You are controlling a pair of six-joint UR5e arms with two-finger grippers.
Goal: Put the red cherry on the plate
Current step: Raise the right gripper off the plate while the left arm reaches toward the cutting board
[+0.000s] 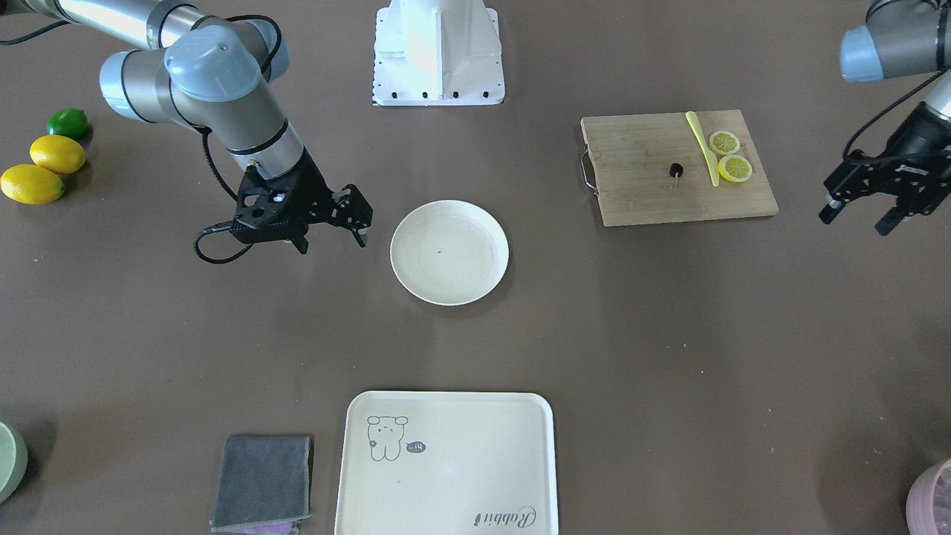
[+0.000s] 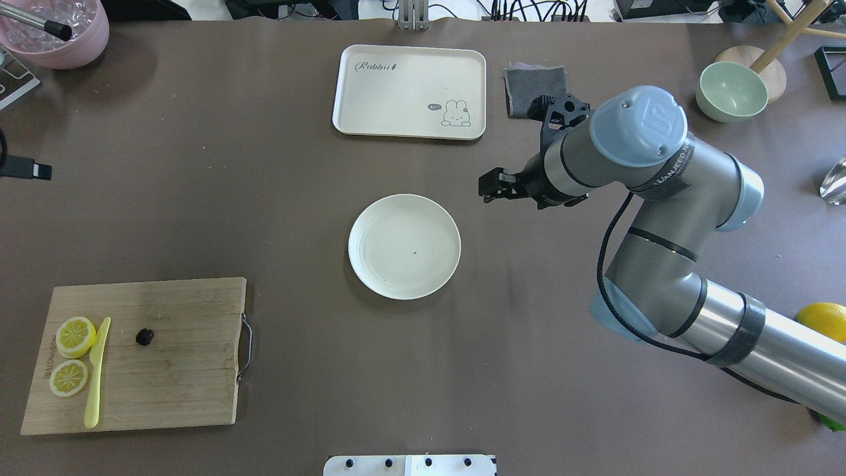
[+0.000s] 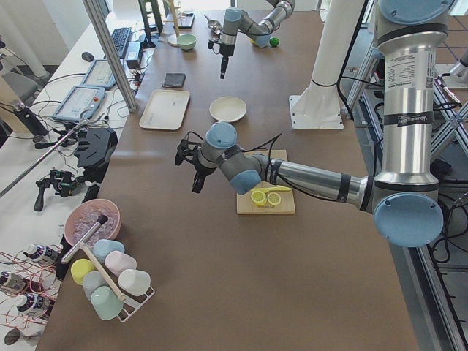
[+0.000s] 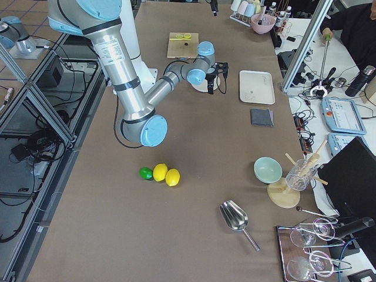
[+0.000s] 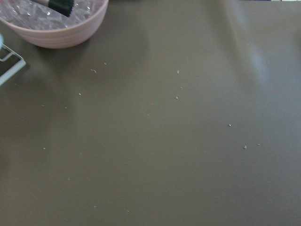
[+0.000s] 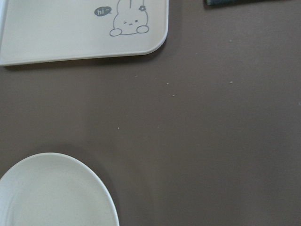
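Found unstarted: red cherry (image 2: 145, 337) left on cutting board (image 2: 188, 360), overhead eight o'clock from bare plate (image 2: 377, 268); left pincer (image 1: 854, 223) and right pincer (image 1: 332, 245) spread, holding nothing.

Red cherry (image 2: 145, 336) on the cutting board (image 2: 188, 373), well apart from the plate (image 2: 383, 268)

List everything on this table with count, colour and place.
red cherry: 1, dark maroon, on cutting board
plate: 1, cream, centre
cutting board: 1, wooden, robot's left
lemon slices: 2, yellow, on board
knife: 1, yellow, on board
tray: 1, cream, far edge
cloth: 1, grey, beside tray
lemons: 2, yellow, robot's right
lime: 1, green, beside lemons
bowls: 2, green and pink, far corners
left gripper: 1, black, open, beside board
right gripper: 1, black, open, beside plate
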